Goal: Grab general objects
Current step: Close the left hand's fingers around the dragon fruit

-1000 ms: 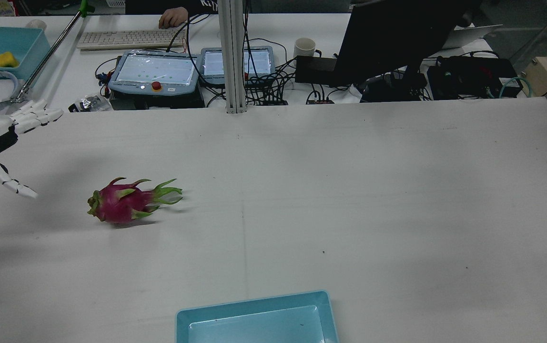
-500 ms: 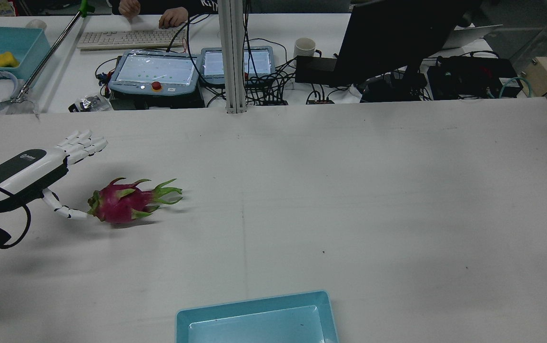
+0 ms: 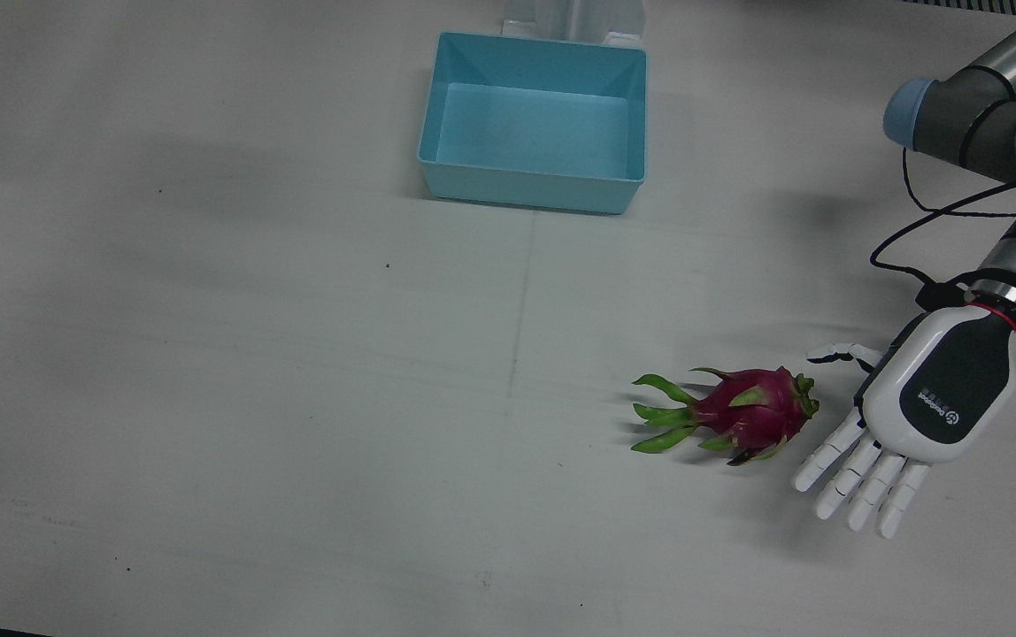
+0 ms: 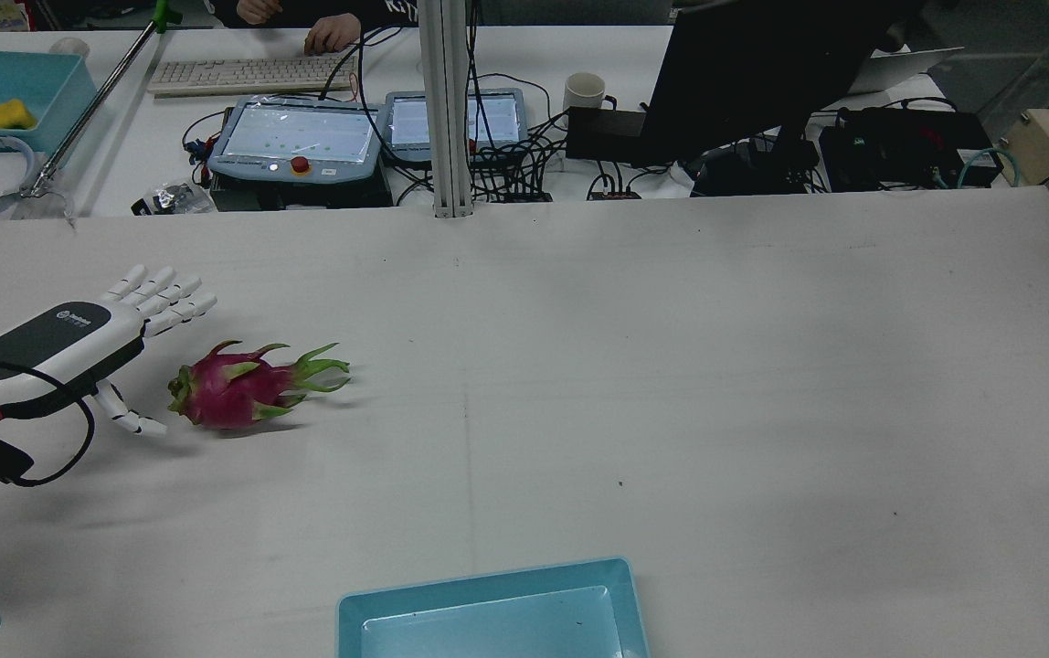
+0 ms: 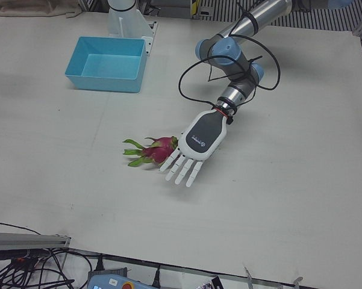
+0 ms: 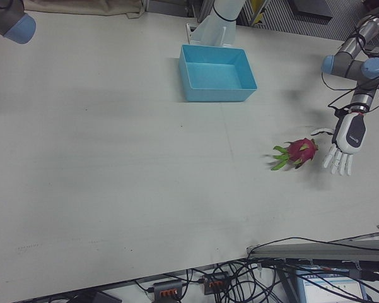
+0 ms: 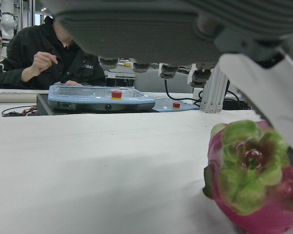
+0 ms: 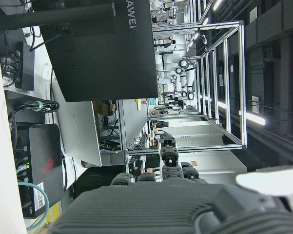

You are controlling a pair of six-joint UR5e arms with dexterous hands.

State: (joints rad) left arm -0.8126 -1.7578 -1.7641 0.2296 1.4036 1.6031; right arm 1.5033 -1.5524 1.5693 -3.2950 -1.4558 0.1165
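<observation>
Lying on its side on the white worktop [image 3: 296, 372], the dragon fruit [image 3: 751, 411] has its green leafy tips pointing away from the left hand [image 3: 924, 416], which sits just beside its rounded end with fingers [image 3: 853, 482] spread wide and nothing held. A blue bin [image 3: 533, 119] stands well apart from the fruit, toward the robot's side. Of the right hand [image 8: 185, 200] only its own camera shows a sliver, but it is open and empty.
</observation>
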